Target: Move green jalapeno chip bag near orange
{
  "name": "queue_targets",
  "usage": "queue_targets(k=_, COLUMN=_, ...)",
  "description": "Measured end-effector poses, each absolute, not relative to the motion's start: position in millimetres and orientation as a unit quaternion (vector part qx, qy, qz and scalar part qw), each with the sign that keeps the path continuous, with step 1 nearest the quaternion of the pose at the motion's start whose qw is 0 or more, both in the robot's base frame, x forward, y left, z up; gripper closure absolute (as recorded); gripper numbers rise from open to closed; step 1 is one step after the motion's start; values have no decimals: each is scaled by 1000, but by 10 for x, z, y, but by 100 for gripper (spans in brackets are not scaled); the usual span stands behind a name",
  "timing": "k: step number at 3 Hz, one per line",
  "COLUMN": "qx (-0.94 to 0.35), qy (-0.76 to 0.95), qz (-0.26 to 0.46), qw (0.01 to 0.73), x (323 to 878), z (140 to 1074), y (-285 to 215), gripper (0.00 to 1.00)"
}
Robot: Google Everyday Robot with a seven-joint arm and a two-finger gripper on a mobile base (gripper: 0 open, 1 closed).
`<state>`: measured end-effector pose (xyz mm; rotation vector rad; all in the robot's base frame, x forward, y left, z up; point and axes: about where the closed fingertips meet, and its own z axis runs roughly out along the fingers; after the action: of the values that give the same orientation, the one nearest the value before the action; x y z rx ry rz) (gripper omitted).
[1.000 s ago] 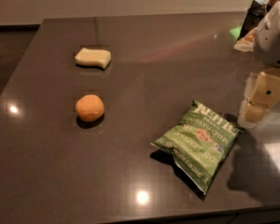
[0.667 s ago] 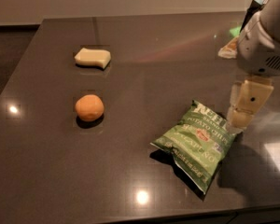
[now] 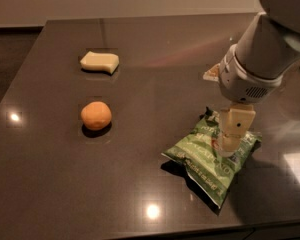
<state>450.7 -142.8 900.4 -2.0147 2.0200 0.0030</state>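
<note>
In the camera view, the green jalapeno chip bag (image 3: 204,155) lay on the right front part of the bench (image 3: 50,184), well apart from the orange (image 3: 96,115), which sat to the left. The bag was a crinkled foil pouch, glossy green with white lettering and a small red mark near its middle. It lay flat and skewed, one sealed end pointing toward the front edge and the other toward the back. Its folds caught the light, and it cast a dark shadow along its lower side.

The tool (image 3: 229,146) hung at a slight tilt over the upper right part of the bag, its pale, blocky tip at or just above the foil. Whether it touched could not be told, but it was open. Above it, the arm (image 3: 260,54) was a smooth white and grey cylinder with a vented collar.

The orange was small, round and matte. Behind it, near the back left, rested a pale yellow block (image 3: 99,62), soft-edged and roughly rectangular. The bench was dark, polished and faintly gridded, with bright spots of reflected light. One of the tool's fingers showed partly from behind the arm.
</note>
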Motion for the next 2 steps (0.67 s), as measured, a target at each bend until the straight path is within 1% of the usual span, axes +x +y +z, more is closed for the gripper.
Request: queue_targets(k=2, qx=-736, qy=672, qz=11, qw=84, x=4539, z=8611, y=-1440, gripper=0)
